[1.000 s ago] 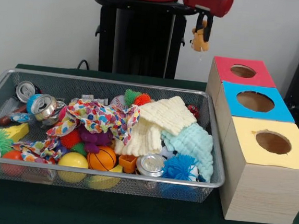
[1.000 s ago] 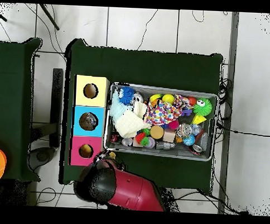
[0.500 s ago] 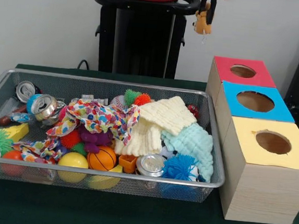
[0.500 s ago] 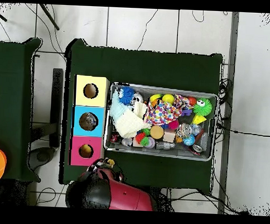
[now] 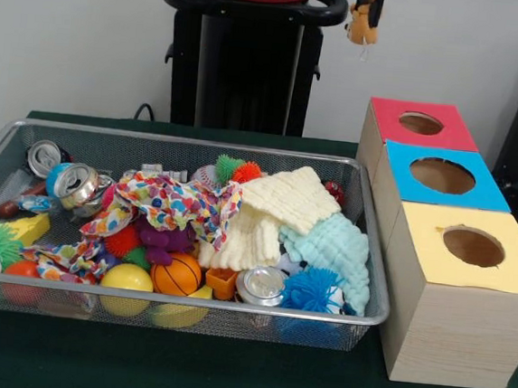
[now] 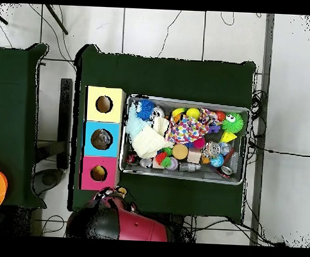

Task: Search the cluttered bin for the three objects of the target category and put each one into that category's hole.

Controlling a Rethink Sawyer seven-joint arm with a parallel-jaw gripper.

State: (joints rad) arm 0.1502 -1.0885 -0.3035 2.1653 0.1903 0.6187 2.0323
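Claw (image 5: 367, 6) is gripping a small tan plush toy (image 5: 357, 26), hanging high above the table's far edge, behind the red box (image 5: 419, 124). Centring it over a hole before lowering should keep dangling limbs from snagging the rim.

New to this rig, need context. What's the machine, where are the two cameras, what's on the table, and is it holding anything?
It is a red and black robot arm on a pedestal, with one gripper. One picture is taken from across the table, facing the robot; the other looks straight down from above, with the robot's base at the bottom. On the green table stands a wire mesh bin full of clutter: balls, crushed cans, cloths, spiky toys. Beside it sit three wooden boxes, each with a round hole in a coloured top: red, blue and yellow. At the top edge of the facing view the gripper holds a small tan plush toy high above the table.
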